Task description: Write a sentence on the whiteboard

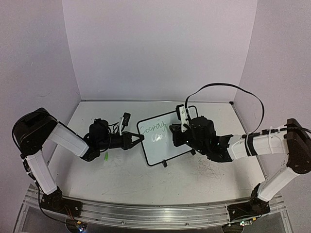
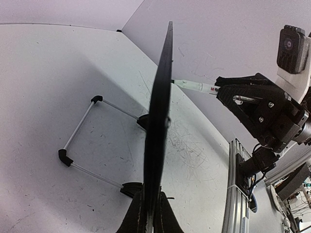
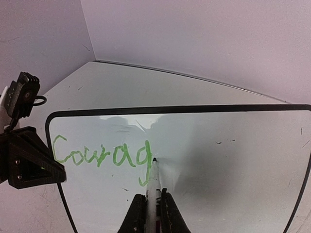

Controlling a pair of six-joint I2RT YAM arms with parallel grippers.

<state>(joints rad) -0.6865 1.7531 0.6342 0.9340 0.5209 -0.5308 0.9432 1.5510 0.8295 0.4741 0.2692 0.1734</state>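
Observation:
The whiteboard [image 1: 165, 137], white with a thin black frame, stands tilted in the middle of the table. My left gripper [image 1: 138, 140] is shut on its left edge; the left wrist view shows the board edge-on [image 2: 160, 111] between the fingers. Green writing [image 3: 102, 156] on the board [image 3: 218, 170] reads "Courag". My right gripper [image 3: 151, 206] is shut on a white marker [image 3: 154, 187] whose tip touches the board just right of the "g". The marker also shows in the left wrist view [image 2: 194, 87], held by the right gripper [image 1: 179, 127].
A green marker cap [image 1: 105, 157] lies on the table under my left arm. The board's wire stand [image 2: 80, 141] rests on the tabletop behind it. Grey scuff marks [image 1: 206, 167] cover the table at front right. Walls close the back and sides.

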